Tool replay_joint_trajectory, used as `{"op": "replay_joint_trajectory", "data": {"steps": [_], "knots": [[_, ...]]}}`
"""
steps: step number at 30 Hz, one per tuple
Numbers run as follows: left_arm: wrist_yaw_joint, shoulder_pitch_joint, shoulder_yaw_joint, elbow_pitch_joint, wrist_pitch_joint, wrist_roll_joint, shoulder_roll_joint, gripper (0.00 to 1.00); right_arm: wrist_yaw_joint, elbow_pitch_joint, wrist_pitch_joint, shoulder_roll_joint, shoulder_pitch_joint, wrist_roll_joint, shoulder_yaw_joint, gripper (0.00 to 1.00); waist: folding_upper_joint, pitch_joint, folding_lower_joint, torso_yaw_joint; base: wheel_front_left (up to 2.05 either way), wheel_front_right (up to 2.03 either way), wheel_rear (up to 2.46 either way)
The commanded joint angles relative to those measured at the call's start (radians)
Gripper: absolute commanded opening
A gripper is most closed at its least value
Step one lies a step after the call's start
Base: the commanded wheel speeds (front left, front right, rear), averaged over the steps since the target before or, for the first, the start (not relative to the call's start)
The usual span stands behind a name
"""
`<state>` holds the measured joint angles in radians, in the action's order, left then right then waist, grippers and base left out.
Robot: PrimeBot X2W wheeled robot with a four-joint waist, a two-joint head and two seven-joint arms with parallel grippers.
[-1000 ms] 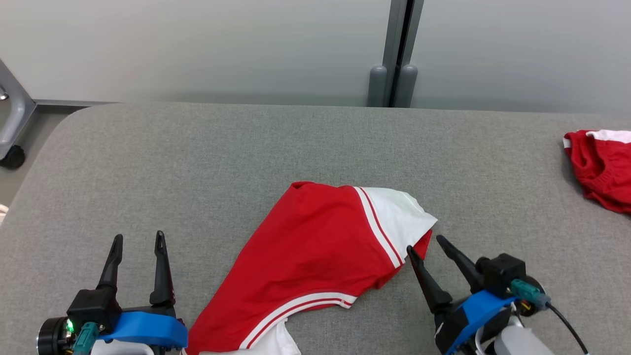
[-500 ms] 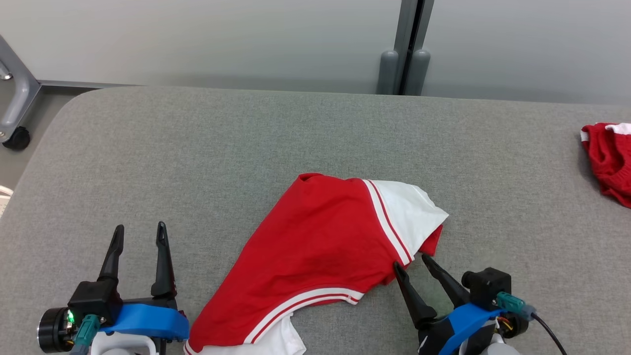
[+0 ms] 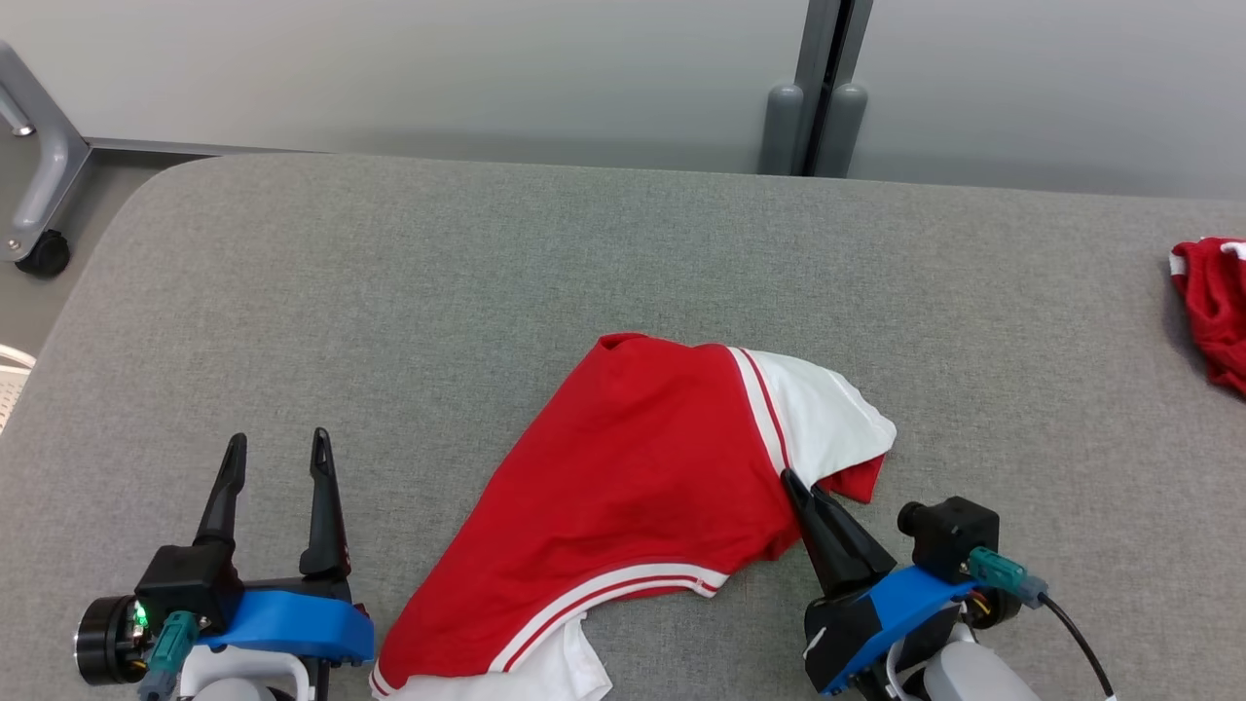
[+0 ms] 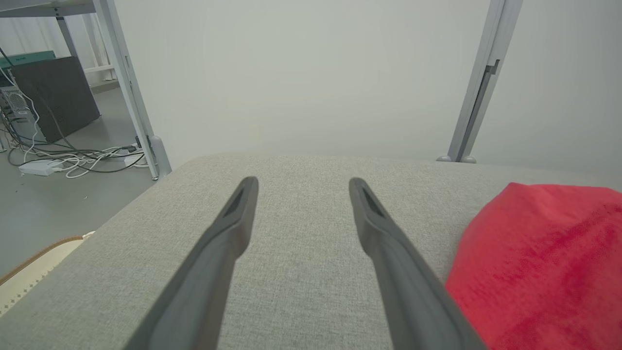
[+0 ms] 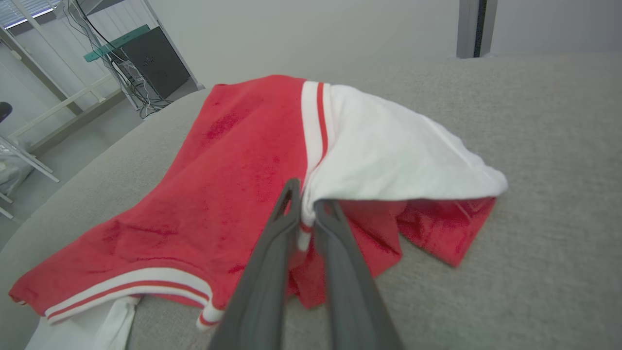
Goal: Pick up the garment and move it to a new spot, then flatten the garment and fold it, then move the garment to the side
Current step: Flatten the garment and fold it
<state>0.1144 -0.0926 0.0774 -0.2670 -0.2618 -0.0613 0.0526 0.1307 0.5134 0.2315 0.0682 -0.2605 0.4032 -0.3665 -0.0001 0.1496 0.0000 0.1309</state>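
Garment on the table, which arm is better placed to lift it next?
Right. The right gripper pinches the garment's edge beside the white panel; the left gripper stands open, apart from it.

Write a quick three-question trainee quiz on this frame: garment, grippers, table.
1. True or false: the left gripper is holding the garment.
2. Pick one. Where is the right gripper pinching the garment?
A) its far red corner
B) its near right edge, where the white panel meets the red
C) the white part at its near left end
3. Fill in: a second red cloth lies at the ____ edge of the table in the head view.

Key: 1 false, its jaws stand open over bare table beside the garment; 2 B; 3 right.
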Motion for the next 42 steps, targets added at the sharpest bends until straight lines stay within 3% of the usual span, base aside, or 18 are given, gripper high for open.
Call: {"op": "replay_joint_trajectory", "data": {"steps": [1,8,14,24,29,30,31,32,37,42], "knots": [[0.003,-0.015,-0.004,-0.001,-0.004,0.001,-0.001,1.0,0.0,-0.013,0.012,-0.003,-0.016,-0.018,0.006,0.0,0.0001,0.001,0.0,0.003,0.0,0.0,0.0],[0.005,-0.022,-0.01,-0.008,-0.004,-0.008,-0.001,1.0,0.0,-0.093,0.025,-0.003,-0.098,-0.077,-0.005,0.0,0.0001,0.006,0.0,0.027,0.0,0.0,0.0],[0.005,-0.047,-0.031,-0.014,-0.004,-0.017,-0.003,1.0,0.0,-0.075,-0.014,-0.006,-0.301,-0.117,-0.04,0.0,0.0001,0.024,0.0,0.082,0.0,0.0,0.0],[-0.019,-0.11,-0.134,-0.029,-0.004,-0.085,-0.002,1.0,0.0,0.215,-0.029,-0.015,-0.69,-0.139,-0.125,0.0,0.0001,0.091,0.0,0.199,0.0,0.0,0.0],[-0.029,-0.136,-0.176,-0.037,-0.004,-0.107,-0.003,1.0,0.0,0.353,-0.008,-0.016,-0.801,-0.076,-0.219,0.0,0.0001,0.118,0.0,0.239,0.0,0.0,0.0],[-0.031,-0.141,-0.182,-0.039,-0.004,-0.111,-0.003,1.0,0.0,0.378,-0.006,-0.015,-0.814,-0.061,-0.238,0.09,0.0001,0.123,0.0,0.245,0.0,0.0,0.0],[-0.033,-0.145,-0.188,-0.039,-0.004,-0.115,-0.003,1.0,0.0,0.403,-0.005,-0.015,-0.823,-0.046,-0.261,0.38,0.0001,0.127,0.0,0.249,0.0,0.0,0.0],[-0.035,-0.148,-0.195,-0.04,-0.004,-0.117,-0.002,1.0,0.0,0.428,-0.014,-0.016,-0.828,-0.029,-0.286,1.0,0.0001,0.13,0.0,0.252,0.0,0.0,0.0],[-0.045,-0.148,-0.197,-0.04,-0.004,-0.118,-0.003,1.0,0.0,0.491,0.001,-0.015,-0.837,0.029,-0.363,1.0,0.0001,0.132,0.0,0.232,0.0,0.0,0.0],[-0.043,-0.122,-0.162,-0.04,-0.004,-0.092,-0.002,1.0,0.0,0.536,0.029,-0.016,-0.813,0.041,-0.365,1.0,0.0001,0.107,0.0,0.17,0.0,0.0,0.0]]}}
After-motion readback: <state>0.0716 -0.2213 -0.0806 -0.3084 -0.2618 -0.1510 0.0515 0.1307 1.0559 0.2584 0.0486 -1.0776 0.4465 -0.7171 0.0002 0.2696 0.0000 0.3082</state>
